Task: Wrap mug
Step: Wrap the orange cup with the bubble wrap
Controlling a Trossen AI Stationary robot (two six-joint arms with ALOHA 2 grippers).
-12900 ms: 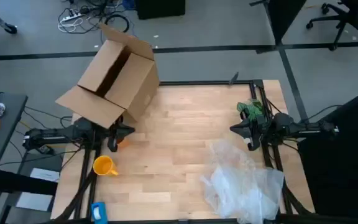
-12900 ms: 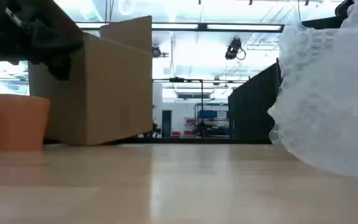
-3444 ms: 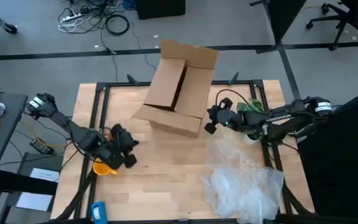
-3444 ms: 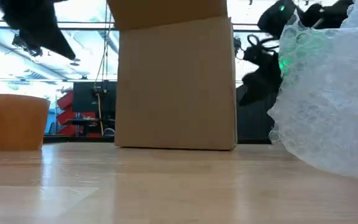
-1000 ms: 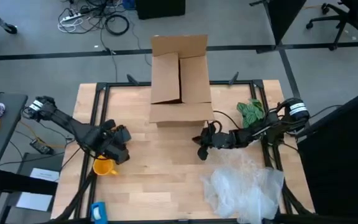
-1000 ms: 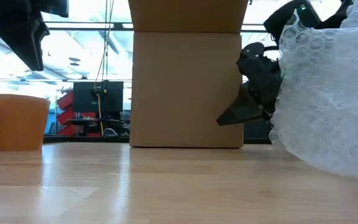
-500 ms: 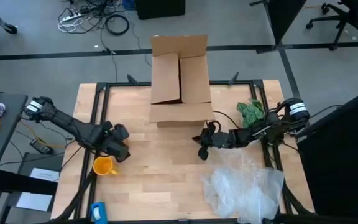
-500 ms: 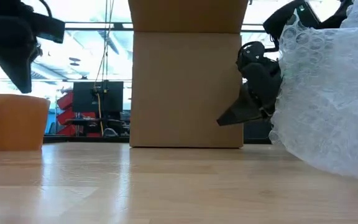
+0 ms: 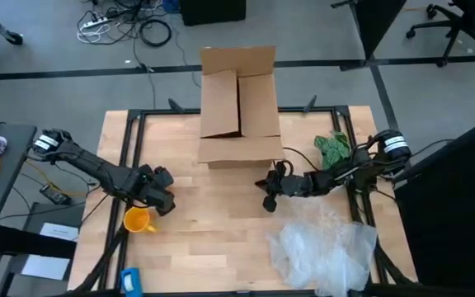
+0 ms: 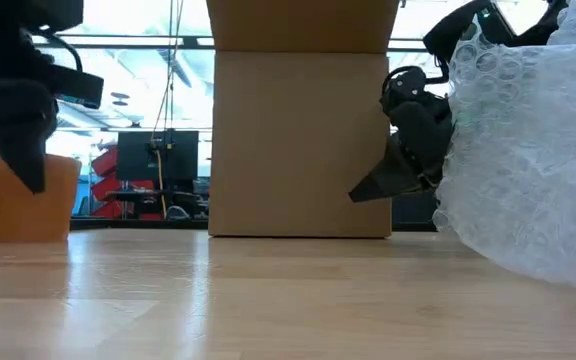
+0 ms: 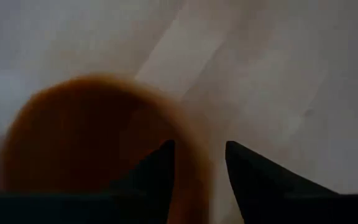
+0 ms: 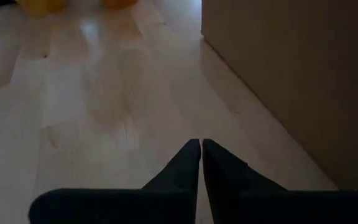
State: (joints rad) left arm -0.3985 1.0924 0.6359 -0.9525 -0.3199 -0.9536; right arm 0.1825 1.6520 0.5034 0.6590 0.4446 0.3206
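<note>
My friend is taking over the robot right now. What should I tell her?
Left gripper: open, down at the mug, fingers straddling its rim, not closed on it.
Right gripper: shut, empty, low over the table by the box.
Mug stands near the table's left edge; the plastic sheet lies in the near right corner.
Done: nothing wrapped.
Left: grab the mug, take it to the sheet, wrap it.

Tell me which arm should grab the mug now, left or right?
Left. The left gripper is open and right above the mug, its fingers straddling the rim in the wrist view. The right gripper is shut, across the table beside the cardboard box.
</note>
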